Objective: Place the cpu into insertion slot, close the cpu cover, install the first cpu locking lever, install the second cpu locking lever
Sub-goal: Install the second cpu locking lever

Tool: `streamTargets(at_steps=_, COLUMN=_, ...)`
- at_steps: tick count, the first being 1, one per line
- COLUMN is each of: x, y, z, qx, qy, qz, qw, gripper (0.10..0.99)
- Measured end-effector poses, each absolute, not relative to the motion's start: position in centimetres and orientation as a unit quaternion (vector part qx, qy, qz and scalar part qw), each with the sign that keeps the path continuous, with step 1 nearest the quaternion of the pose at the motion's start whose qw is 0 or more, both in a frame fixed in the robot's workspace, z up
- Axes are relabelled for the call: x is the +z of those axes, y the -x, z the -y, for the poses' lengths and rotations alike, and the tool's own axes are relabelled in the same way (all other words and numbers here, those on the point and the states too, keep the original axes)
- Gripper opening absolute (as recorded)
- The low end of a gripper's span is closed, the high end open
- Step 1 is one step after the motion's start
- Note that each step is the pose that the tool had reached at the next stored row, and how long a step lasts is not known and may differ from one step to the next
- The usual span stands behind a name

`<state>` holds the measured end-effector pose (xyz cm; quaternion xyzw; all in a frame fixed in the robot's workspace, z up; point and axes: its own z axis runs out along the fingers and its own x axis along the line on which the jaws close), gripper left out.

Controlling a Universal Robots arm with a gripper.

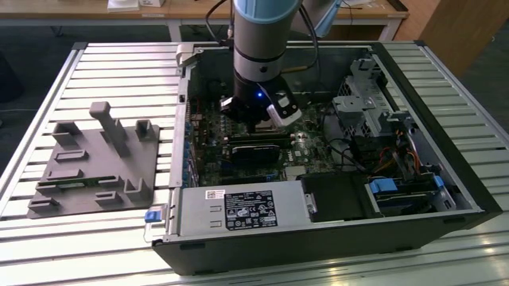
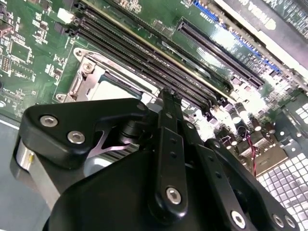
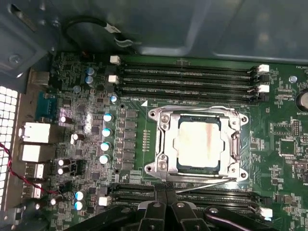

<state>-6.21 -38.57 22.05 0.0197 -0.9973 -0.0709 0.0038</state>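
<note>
One cpu point(image 3: 198, 143), silver-grey top with a faint reddish smear, sits flat in the insertion slot point(image 3: 168, 126) on the green board, edges square to the socket frame; being square, it has no clear long axis. One cpu cover point(image 3: 166, 144), a silver metal frame, lies down around the chip, and thin wire levers run along its edges. Memory slots point(image 3: 187, 77) flank the socket: four long black ones on one side and more on the other, partly behind the gripper point(image 3: 166, 211), all running parallel to the socket edge. The gripper hangs just beside the socket, over the nearer slot bank, fingers point(image 2: 168, 144) pressed together, holding nothing. In the exterior view one arm point(image 1: 258, 42) reaches down into the open computer case point(image 1: 445, 149), with one grey parts tray point(image 1: 92, 170) lying on the slatted table point(image 1: 119, 59) at that view's left.
</note>
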Motion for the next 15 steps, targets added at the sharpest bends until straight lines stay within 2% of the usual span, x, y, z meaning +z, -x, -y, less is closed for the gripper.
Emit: streamTargets(at_steps=15, x=21.0, y=7.0, z=39.2, qx=-0.087, qy=-0.017, qz=0.996, qw=0.003, gripper=0.106)
